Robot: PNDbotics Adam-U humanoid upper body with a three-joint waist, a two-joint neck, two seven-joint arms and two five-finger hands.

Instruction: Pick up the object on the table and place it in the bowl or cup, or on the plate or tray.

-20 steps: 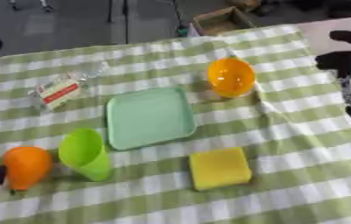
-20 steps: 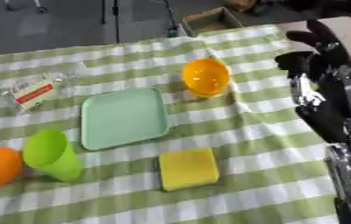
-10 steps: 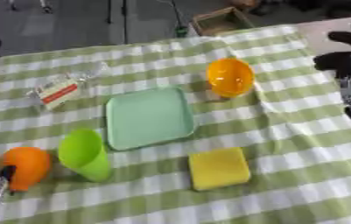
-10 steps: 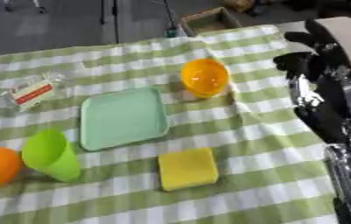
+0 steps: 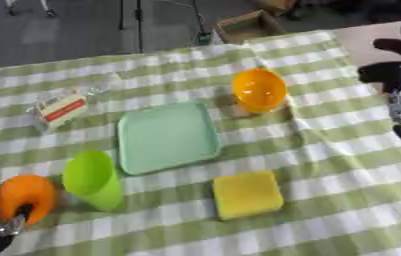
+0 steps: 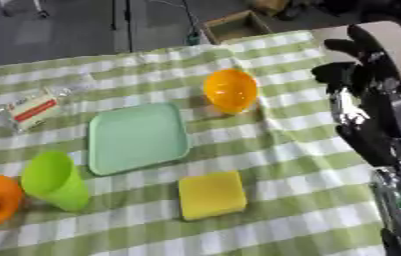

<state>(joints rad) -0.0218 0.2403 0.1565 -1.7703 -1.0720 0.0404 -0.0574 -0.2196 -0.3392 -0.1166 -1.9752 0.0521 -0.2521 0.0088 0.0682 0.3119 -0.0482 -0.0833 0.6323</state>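
Orange is showing at the near left corner of the green-and-white checked tablecloth, where an orange bell pepper is sitting just beside the lime green cup. The left hand is coming in from the bottom left corner, and a dark finger with a silver joint is lying across the pepper's lower face; whether the other fingers are curling round it I cannot tell, since most of the hand is out of view. The right hand is hanging over the table's right edge, well apart from everything, its dark fingers looking bent and wrapping nothing. In the middle a pale green tray is lying flat, an orange bowl is sitting upright beyond it, a yellow sponge is resting in front, and a clear packet with a red label is lying at the far left. That pepper is looking smooth, light and rigid, so it is likely to roll or squirt out of a shallow hold; my call is taking it across its widest part, thumb opposite fingers, before lifting it toward the cup next door.
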